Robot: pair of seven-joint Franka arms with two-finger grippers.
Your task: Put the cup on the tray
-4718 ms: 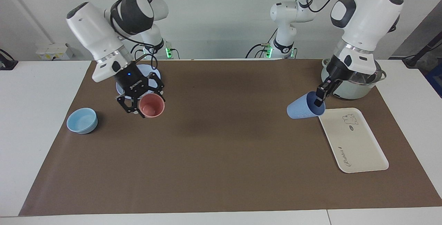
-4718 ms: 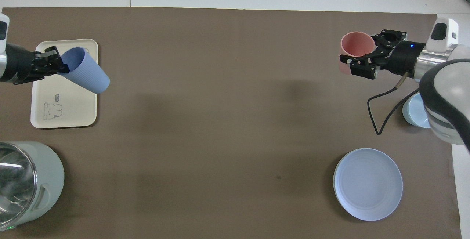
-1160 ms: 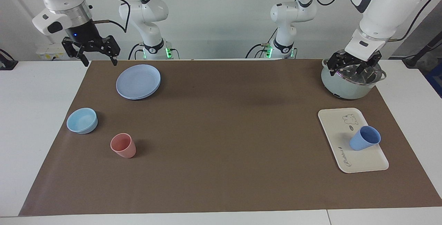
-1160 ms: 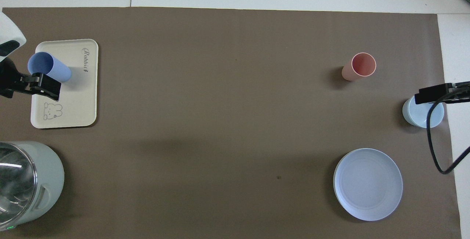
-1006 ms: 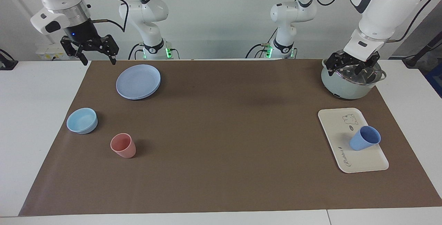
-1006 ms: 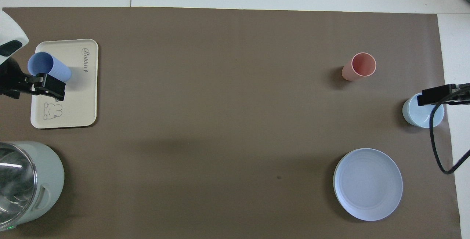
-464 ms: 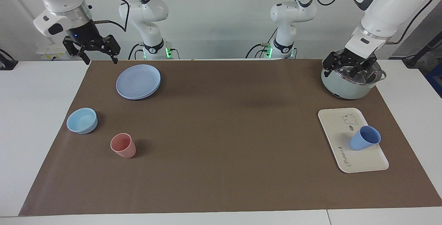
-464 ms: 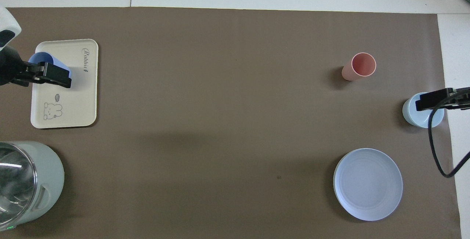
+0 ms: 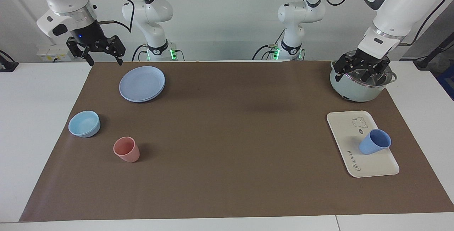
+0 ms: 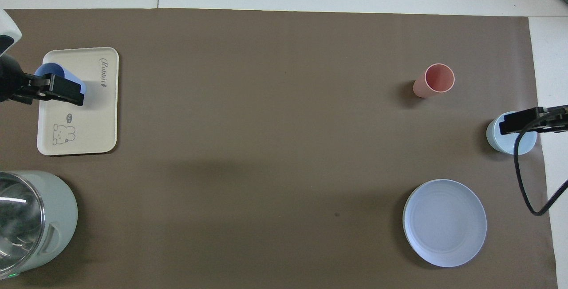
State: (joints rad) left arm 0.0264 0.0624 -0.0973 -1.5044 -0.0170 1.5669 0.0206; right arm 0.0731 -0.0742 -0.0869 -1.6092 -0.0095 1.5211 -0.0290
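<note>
The periwinkle-blue cup (image 9: 374,141) stands upright on the cream-white tray (image 9: 349,128) at the left arm's end of the table. In the overhead view the cup (image 10: 48,69) is partly covered by my left gripper (image 10: 53,89) over the tray (image 10: 95,116). My left gripper (image 9: 361,71) is open and empty, raised well above the table and clear of the cup. My right gripper (image 9: 103,60) is open and empty, raised at the right arm's end; it also shows in the overhead view (image 10: 517,122).
A pink tumbler (image 9: 126,149) and a light-blue bowl (image 9: 84,124) stand on the brown mat at the right arm's end. A stack of blue plates (image 9: 142,83) lies nearer to the robots. A pale green pot (image 9: 358,89) stands nearer to the robots than the tray.
Since 4.7 s ago both grippers let go: the cup now stands on the tray, the pink tumbler on the mat. In the last second both raised grippers only shifted slightly.
</note>
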